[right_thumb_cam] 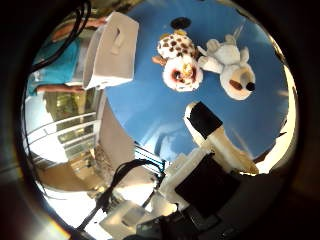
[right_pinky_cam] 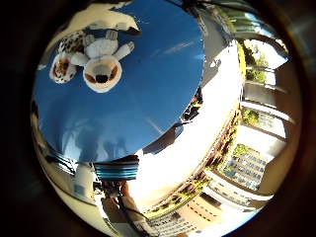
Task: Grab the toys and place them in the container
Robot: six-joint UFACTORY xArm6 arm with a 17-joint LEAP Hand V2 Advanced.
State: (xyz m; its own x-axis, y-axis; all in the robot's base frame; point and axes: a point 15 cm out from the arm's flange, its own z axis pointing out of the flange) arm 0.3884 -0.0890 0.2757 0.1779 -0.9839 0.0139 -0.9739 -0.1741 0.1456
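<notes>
The hand (right_thumb_cam: pixel 210 165) is showing white moulded shells mixed with black blocks. One finger (right_thumb_cam: pixel 212 132) is presenting a black rectangular segment near its tip and a pale cream, rounded length behind it. A large black rectangular panel is sitting in a white frame on the body. Further white, boxy housings are appearing at the palm's edge, beside dark fittings.

Brown-spotted plush toy (right_thumb_cam: pixel 179 57), white plush dog (right_thumb_cam: pixel 231 65), blue table (right_thumb_cam: pixel 150 110), white container (right_thumb_cam: pixel 112 50)
</notes>
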